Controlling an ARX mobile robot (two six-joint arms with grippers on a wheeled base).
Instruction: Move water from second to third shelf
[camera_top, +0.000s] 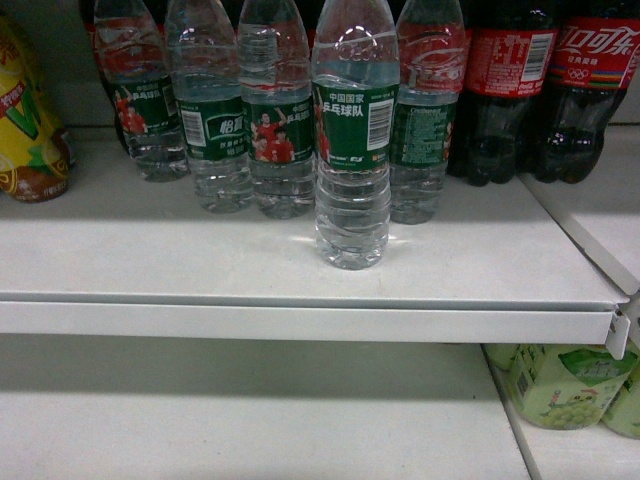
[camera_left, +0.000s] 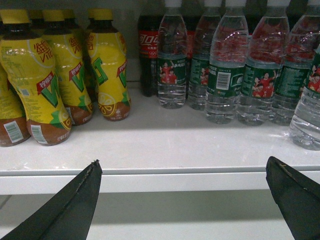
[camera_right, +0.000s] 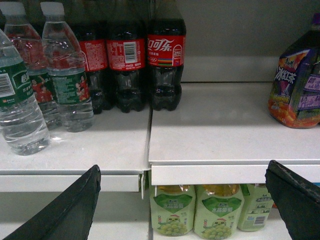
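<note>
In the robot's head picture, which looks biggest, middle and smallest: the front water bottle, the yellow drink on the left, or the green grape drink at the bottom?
1. Front water bottle, though it stands nearest the camera.
2. and 3. Yellow drink and green grape drink: both are cut off by the picture's edge, so unsure.

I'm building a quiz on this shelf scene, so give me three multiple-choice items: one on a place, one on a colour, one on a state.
1. Where does the front water bottle stand?
A. ahead of the water row, nearer the shelf edge
B. behind the cola bottles
C. on the lower shelf

2. The cola bottles carry labels that are:
A. blue
B. red
C. yellow

3. The left gripper is:
A. shut on a bottle
B. open, holding nothing
C. out of view

Answers: 1 A, it stands alone in front of the row; 2 B, red wraps with white print; 3 B, its fingers sit wide apart below the shelf edge.
</note>
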